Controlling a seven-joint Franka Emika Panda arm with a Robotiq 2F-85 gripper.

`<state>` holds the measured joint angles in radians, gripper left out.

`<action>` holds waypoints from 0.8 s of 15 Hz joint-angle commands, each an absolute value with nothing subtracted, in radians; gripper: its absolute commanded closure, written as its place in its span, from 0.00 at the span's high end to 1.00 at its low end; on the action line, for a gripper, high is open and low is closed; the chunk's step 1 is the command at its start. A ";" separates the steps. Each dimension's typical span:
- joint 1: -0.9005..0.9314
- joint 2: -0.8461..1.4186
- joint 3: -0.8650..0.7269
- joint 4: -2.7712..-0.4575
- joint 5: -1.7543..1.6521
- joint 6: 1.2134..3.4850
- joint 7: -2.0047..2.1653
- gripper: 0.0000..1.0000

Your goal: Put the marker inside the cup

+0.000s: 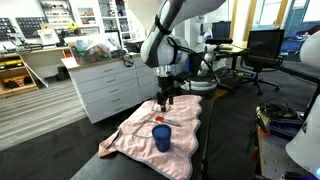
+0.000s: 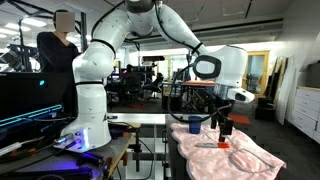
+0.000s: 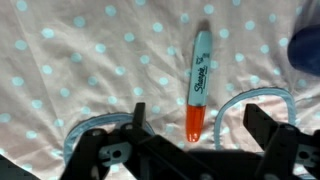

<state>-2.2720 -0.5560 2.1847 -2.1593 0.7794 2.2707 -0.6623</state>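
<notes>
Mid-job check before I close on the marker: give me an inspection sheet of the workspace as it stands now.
Surface: pink dotted cloth, slightly rumpled.
Job's things: marker lying flat on the cloth; blue cup upright, apart from it.
Clutter: nothing seen on the cloth.
Grippers: gripper open, hovering above the marker, fingers either side of its orange end.
Cables: black ones along the arm.
Surroundings: white drawer cabinet, office chair, person behind the arm's base.
</notes>
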 commanded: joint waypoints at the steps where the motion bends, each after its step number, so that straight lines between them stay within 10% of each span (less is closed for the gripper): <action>1: -2.253 -0.567 2.199 -2.163 0.845 2.307 -0.739 1.00; 12: -2.223 -0.679 2.244 -2.160 0.965 2.423 -0.957 1.00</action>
<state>-2.2363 -0.6394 2.2380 -2.1602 0.9150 2.3735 -0.9012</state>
